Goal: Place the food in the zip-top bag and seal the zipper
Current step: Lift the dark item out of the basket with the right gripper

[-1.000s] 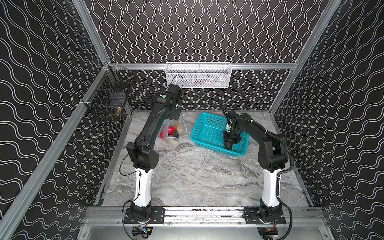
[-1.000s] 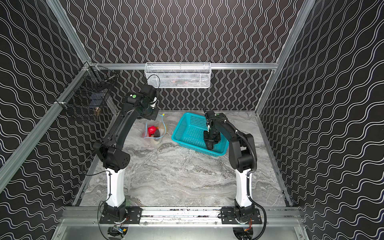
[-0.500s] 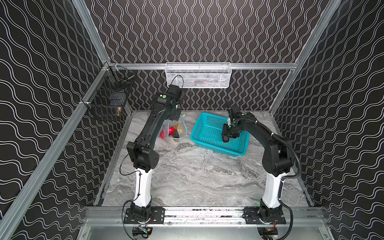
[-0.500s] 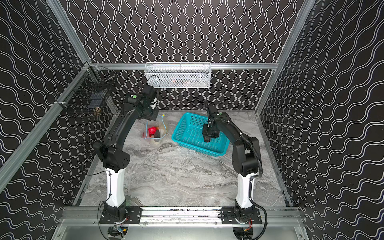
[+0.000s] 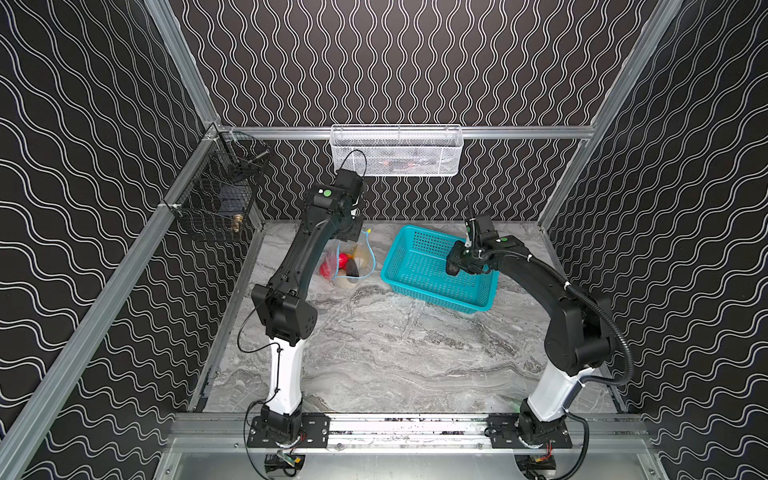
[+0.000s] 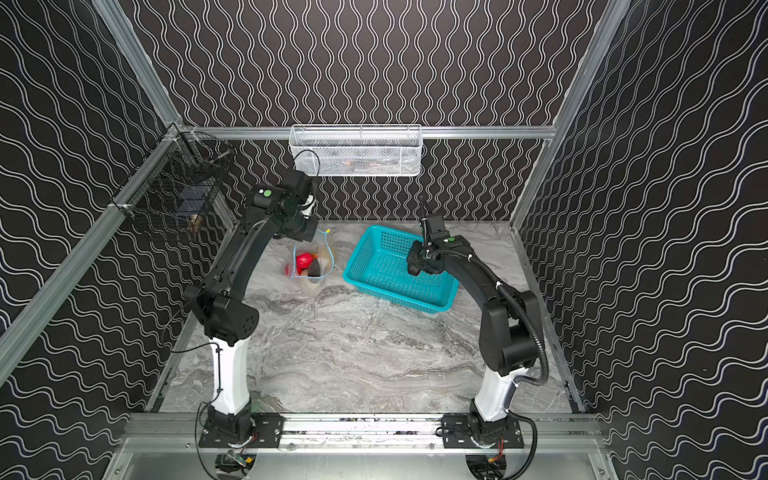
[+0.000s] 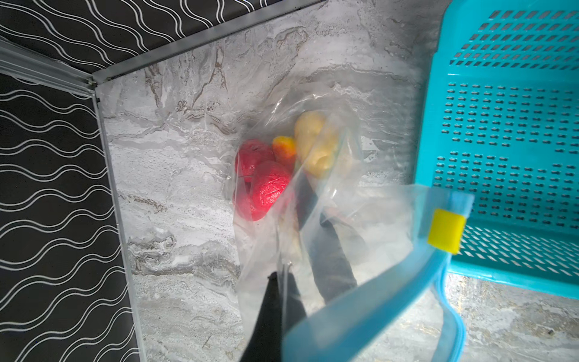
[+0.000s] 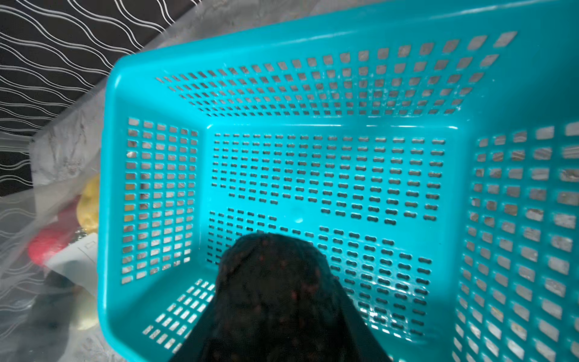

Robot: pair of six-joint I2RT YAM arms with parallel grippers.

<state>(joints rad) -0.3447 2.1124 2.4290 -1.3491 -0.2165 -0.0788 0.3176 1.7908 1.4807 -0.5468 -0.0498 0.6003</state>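
Vegetable, dark and elongated, hangs clamped in the right jaws over the teal basket. Zip-top bag stands just left of the basket on the table, mouth held up by the left jaws, pinched together on its edge.

- Bag — clear, crinkly, mouth lifted open.
- Zipper — blue strip, unsealed, yellow slider at its end.
- Red fruits, potato inside bag.
- Dark piece over basket.

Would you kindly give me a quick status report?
Left gripper shut on zip-top bag mouth, zipper open. Right gripper holds dark food over teal basket. No obstruction seen.
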